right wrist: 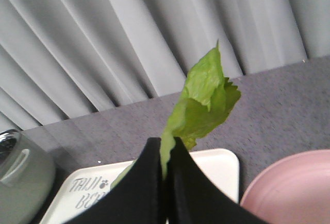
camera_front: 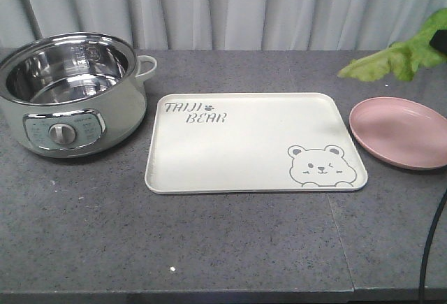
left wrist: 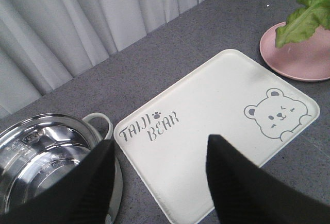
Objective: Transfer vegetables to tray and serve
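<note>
The cream tray [camera_front: 237, 143] with a bear drawing and "TAIJI BEAR" lettering lies flat in the middle of the grey table, with nothing on it. My right gripper [right wrist: 165, 142] is shut on a green lettuce leaf [right wrist: 203, 98], holding it in the air. In the front view the lettuce leaf [camera_front: 405, 56] hangs at the right edge, above the far side of the pink plate. My left gripper [left wrist: 160, 149] is open with nothing between its fingers, held high up in front of the tray [left wrist: 216, 110].
A steel-lined electric pot [camera_front: 66, 91] with a dial stands left of the tray. A round pink plate [camera_front: 401, 133] lies right of it. A grey curtain hangs behind the table. A black cable [camera_front: 429, 248] runs down at the front right.
</note>
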Robot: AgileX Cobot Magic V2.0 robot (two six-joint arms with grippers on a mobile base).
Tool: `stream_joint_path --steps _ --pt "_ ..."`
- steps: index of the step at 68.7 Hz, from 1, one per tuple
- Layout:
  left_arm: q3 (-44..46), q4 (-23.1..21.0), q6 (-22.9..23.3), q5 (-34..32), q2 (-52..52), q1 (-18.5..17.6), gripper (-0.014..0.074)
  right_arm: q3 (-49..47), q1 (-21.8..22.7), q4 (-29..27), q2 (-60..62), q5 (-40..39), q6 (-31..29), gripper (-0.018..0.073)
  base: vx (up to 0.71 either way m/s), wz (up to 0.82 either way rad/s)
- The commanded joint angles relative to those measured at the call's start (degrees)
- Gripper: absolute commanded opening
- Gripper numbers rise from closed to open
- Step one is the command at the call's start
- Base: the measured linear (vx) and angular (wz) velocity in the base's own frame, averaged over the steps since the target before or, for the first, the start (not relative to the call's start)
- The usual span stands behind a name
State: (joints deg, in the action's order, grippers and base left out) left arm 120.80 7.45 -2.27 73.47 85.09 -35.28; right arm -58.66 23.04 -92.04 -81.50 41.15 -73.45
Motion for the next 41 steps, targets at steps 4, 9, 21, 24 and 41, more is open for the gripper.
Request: stream_joint_path --steps 4,9,21,24,41 --pt "1.1 0.2 0.5 -1.8 -0.8 -0.4 0.0395 -4.1 0.5 -1.7 -4.7 0.8 -0.6 -0.0006 0.0 0.0" --pt "1.1 0.2 0.5 -1.8 -0.4 -0.4 0.0395 -7.0 0.5 -0.3 -8.2 0.8 1.0 -0.0006 0.0 0.0" --pt "1.1 0.2 0.5 -1.8 0.8 -0.4 0.0395 -14.6 0.5 8.6 -15.3 1.0 10.1 -0.0004 0.0 0.0" --pt "1.1 0.2 0.5 -1.8 0.9 -0.4 0.0395 -16.1 0.5 10.8 -16.6 0.9 12.2 -0.0003 0.0 0.0" --pt "1.1 0.2 0.5 -1.8 0.9 -0.4 0.0395 -17.9 0.5 19.1 -21.8 1.5 18.0 0.0039 0.0 0.0"
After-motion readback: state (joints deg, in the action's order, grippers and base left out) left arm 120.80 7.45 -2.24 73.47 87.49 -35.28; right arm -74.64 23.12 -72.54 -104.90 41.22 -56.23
